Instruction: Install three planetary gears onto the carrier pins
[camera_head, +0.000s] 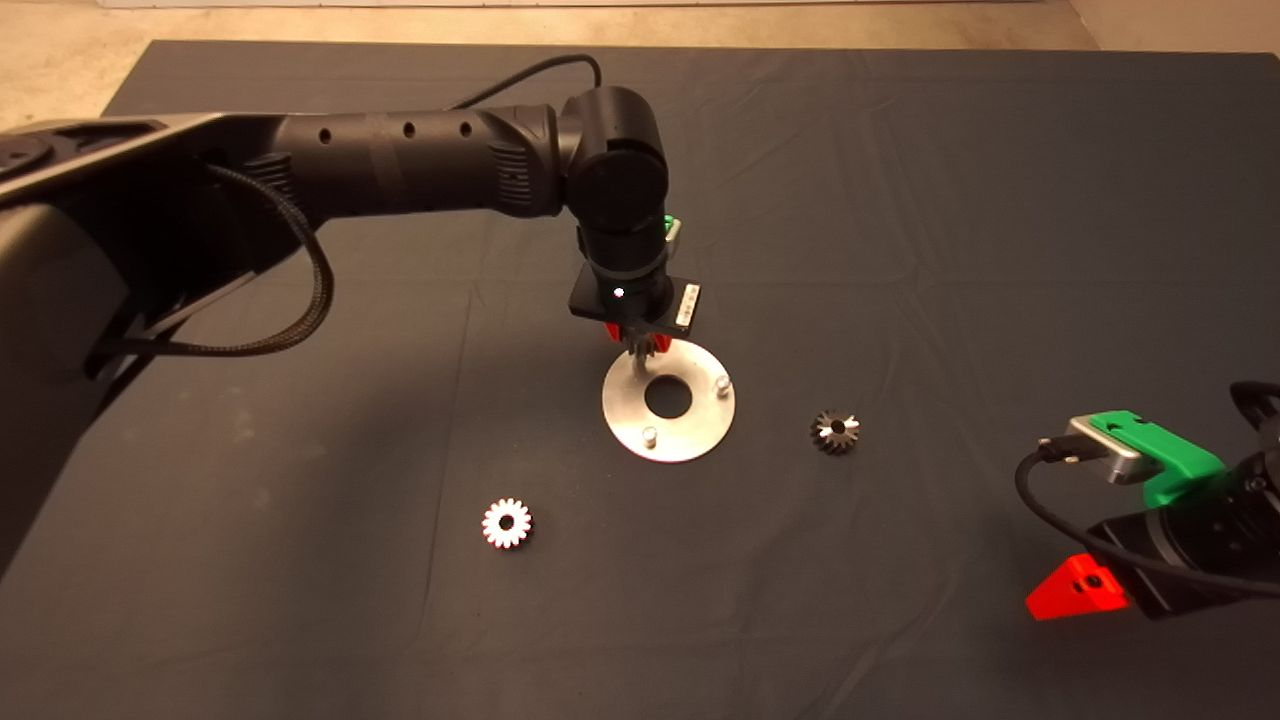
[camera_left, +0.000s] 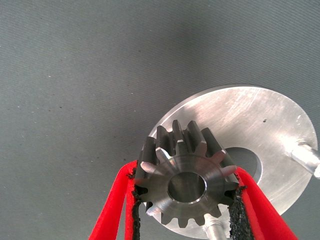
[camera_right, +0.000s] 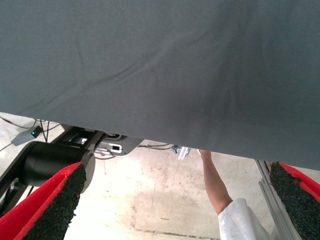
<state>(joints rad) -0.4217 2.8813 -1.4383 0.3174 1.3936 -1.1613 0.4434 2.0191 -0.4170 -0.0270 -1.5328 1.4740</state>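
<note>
My left gripper (camera_head: 640, 342) hangs over the far left edge of the round silver disc (camera_head: 700, 425), shut on a metal planetary gear (camera_left: 185, 182) whose sides its red fingers (camera_left: 112, 215) clamp. In the left wrist view the gear sits just above the disc (camera_left: 250, 115), close to one carrier pin (camera_left: 216, 231); another pin (camera_left: 306, 156) stands across the central hole. The head view shows two bare pins (camera_head: 723, 383) (camera_head: 649, 435), with the third hidden under the gripper. Two loose gears lie on the mat: one (camera_head: 507, 523) front left, one (camera_head: 835, 431) to the disc's right.
My right gripper (camera_head: 1080, 588) is parked at the lower right edge, open, with its pads (camera_right: 55, 205) wide apart. Its wrist view shows the mat's edge, the floor beyond and a person's arm (camera_right: 216, 182). The left arm (camera_head: 400, 160) spans the mat's far left.
</note>
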